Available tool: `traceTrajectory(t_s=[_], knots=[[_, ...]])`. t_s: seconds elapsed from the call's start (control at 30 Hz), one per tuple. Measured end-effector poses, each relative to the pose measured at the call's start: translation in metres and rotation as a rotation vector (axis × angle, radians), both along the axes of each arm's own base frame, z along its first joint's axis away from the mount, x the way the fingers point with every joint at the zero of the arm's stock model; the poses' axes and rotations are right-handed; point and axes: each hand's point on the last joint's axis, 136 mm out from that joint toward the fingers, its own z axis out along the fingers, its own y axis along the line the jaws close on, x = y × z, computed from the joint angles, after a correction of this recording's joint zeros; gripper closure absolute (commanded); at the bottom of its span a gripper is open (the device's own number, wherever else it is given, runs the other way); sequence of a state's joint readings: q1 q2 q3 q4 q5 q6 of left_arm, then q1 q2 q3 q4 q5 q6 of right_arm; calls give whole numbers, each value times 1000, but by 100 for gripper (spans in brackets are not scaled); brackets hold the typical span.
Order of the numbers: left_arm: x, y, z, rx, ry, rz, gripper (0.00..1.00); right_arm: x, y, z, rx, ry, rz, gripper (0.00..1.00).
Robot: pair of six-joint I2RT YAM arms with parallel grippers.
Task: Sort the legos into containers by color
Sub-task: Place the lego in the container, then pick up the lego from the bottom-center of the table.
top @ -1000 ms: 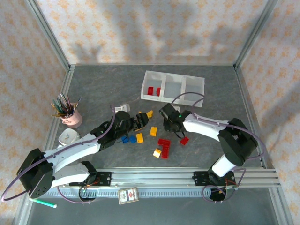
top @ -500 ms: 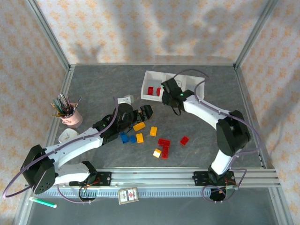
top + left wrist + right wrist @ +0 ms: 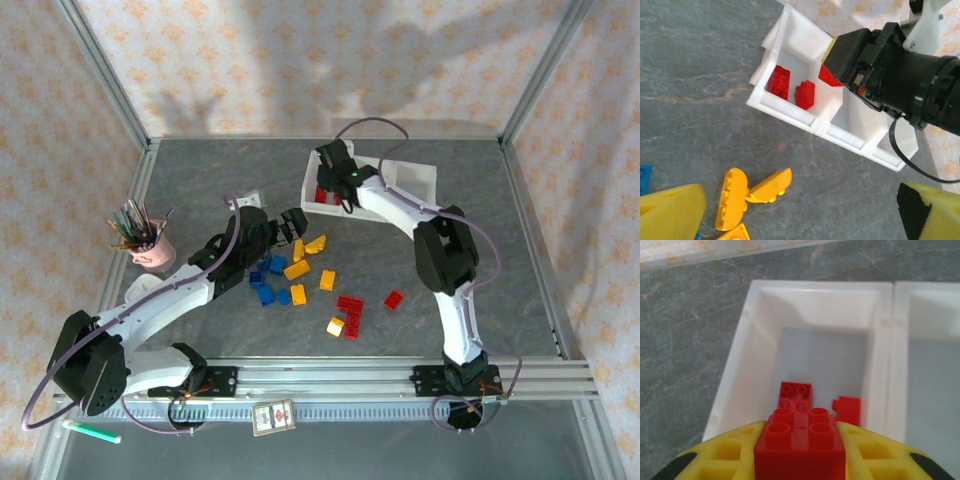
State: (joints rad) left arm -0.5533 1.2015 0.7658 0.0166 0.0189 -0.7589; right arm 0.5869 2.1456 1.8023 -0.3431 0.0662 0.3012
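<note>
My right gripper (image 3: 800, 460) is shut on a red four-stud lego (image 3: 800, 442) and holds it over the left compartment of the white containers (image 3: 735, 385). Two red legos (image 3: 795, 395) lie in that compartment. From above, the right gripper (image 3: 335, 172) hangs at the tray's left end (image 3: 310, 195). My left gripper (image 3: 296, 222) stands open above loose yellow-orange legos (image 3: 315, 243). Its wrist view shows two curved yellow-orange pieces (image 3: 730, 200) on the table, the tray (image 3: 790, 107), and the right gripper's red lego (image 3: 829, 77). Blue (image 3: 268, 292), yellow (image 3: 327, 280) and red legos (image 3: 350, 303) lie scattered mid-table.
A pink cup of pens (image 3: 150, 250) stands at the left, with a white object (image 3: 145, 290) just in front of it. A small white mount sits on the left arm behind the gripper. A card (image 3: 272, 417) and a green pen (image 3: 95, 432) lie past the near rail.
My right gripper has carried the red lego from mid-table back to the tray's left compartment. My left gripper has moved away from the bases, up and away from the yellow pieces.
</note>
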Motion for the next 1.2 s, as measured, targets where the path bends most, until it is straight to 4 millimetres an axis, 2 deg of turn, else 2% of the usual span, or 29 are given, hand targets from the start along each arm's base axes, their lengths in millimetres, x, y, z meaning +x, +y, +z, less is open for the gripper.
traceTrajectory(t_s=[0.17, 0.33, 0.43, 0.57, 0.73, 0.83, 0.97, 1.2], knots=[[3, 6, 0, 6, -2, 12, 1, 21, 12, -3, -17, -21, 12, 49], [3, 6, 0, 14, -4, 9, 1, 20, 12, -1, -31, -17, 24, 45], [3, 6, 0, 17, -5, 7, 1, 12, 9, -1, -29, -1, 34, 42], [1, 5, 0, 17, -1, -6, 1, -19, -7, 9, -23, 27, 49, 38], [-6, 2, 5, -1, 1, -39, 1, -65, -34, 36, 19, 23, 40, 32], [-10, 0, 12, -15, -12, -53, 1, -93, -52, 38, 37, 43, 19, 28], [-23, -8, 15, -30, -22, -88, 1, -127, -76, 18, 28, 116, -25, 23], [-55, -32, -13, -40, 44, -172, 1, -202, -132, -34, -33, 289, -157, 16]])
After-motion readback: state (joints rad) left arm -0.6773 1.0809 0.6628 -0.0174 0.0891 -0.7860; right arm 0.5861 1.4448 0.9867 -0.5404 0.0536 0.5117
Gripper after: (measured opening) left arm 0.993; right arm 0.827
